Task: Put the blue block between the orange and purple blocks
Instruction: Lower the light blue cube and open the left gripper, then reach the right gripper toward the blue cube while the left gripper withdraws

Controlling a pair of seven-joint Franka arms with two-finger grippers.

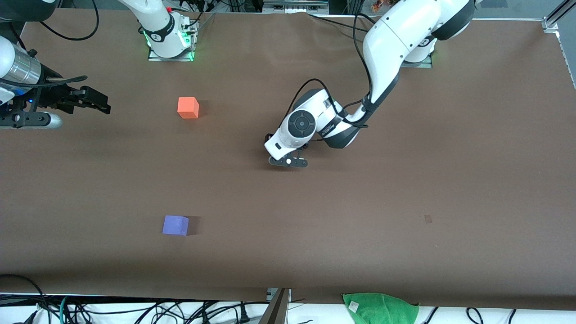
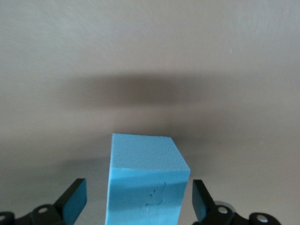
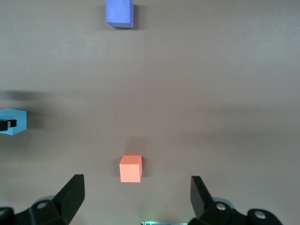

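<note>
The left gripper (image 1: 288,162) is low over the middle of the brown tabletop (image 1: 405,189); in the left wrist view the blue block (image 2: 147,180) sits between its 2 fingers (image 2: 75,199), which stand apart with a gap on each side of the block, so the gripper is spread and not clamping it; the block rests on the tabletop with its shadow close under it. In the front view the blue block is hidden under the left arm's wrist. The orange block (image 1: 188,108) lies toward the robots' bases; the purple block (image 1: 175,225) lies nearer the front camera, almost in line with the orange one, the 2 well apart; both sit toward the right arm's end from the left gripper. The right gripper (image 1: 96,101) waits at the right arm's end of the tabletop, its fingers spread and holding nothing.
</note>
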